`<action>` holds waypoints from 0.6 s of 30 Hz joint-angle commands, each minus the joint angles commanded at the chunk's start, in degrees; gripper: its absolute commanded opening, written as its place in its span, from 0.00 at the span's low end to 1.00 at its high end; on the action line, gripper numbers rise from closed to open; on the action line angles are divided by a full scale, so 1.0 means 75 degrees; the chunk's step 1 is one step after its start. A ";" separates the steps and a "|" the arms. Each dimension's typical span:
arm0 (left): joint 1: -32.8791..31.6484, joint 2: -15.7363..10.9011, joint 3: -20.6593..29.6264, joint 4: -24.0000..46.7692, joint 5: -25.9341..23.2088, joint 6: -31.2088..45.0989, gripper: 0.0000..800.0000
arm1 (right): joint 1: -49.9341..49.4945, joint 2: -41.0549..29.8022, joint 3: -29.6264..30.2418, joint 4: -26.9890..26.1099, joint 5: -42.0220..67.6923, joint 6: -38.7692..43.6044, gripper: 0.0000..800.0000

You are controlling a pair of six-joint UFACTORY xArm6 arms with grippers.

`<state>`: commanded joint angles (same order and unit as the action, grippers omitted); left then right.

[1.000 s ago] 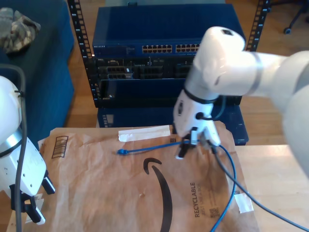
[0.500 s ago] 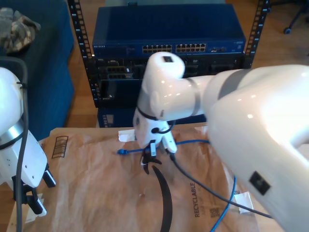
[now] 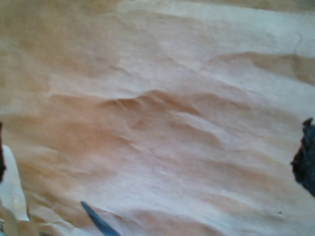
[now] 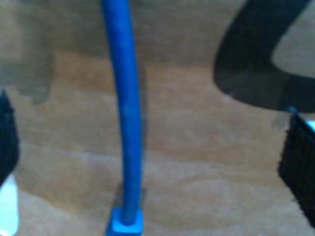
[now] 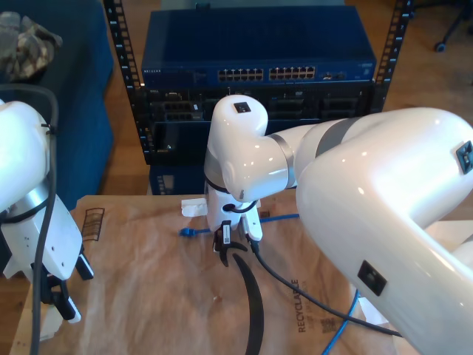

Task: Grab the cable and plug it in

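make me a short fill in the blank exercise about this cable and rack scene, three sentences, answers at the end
1. The cable lying between the open jaws of my second gripper is coloured ____.
2. The cable rests on a sheet of brown ____ printed with the word RECYCLABLE.
3. Behind the table stands a dark blue ____ with rows of network ports.

Missing words: blue; paper; rack

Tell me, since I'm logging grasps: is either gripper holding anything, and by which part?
Nothing is held. My second gripper is open, its fingers astride the blue cable near its plug, not touching. My first gripper is open above bare brown paper.
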<state>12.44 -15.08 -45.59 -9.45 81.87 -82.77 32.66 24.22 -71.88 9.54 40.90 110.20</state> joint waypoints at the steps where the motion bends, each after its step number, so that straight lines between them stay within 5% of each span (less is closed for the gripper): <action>1: -0.0035 0.0000 0.0000 0.0000 0.0000 0.0000 1.00 | 0.0000 0.0059 -0.0023 0.0012 -0.0012 0.0000 0.87; 6: -0.0059 0.0000 0.0000 0.0000 -0.0012 0.0000 1.00 | 0.0012 0.0211 -0.0176 0.0012 -0.0023 0.0023 0.80; 12: -0.0059 0.0000 -0.0012 0.0000 -0.0012 0.0000 1.00 | 0.0000 0.0211 -0.0164 0.0012 -0.0270 0.0258 0.56; 15: -0.0059 0.0000 -0.0012 0.0000 -0.0012 0.0000 1.00 | -0.0012 0.0188 -0.0152 0.0000 -0.0270 0.0328 0.39; 18: -0.0059 0.0000 -0.0012 0.0000 -0.0012 0.0000 1.00 | -0.0023 0.0117 -0.0129 -0.0035 -0.0305 0.0598 0.10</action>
<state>12.00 -15.08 -45.68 -9.45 81.78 -82.77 32.48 25.10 -72.85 9.27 38.62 114.68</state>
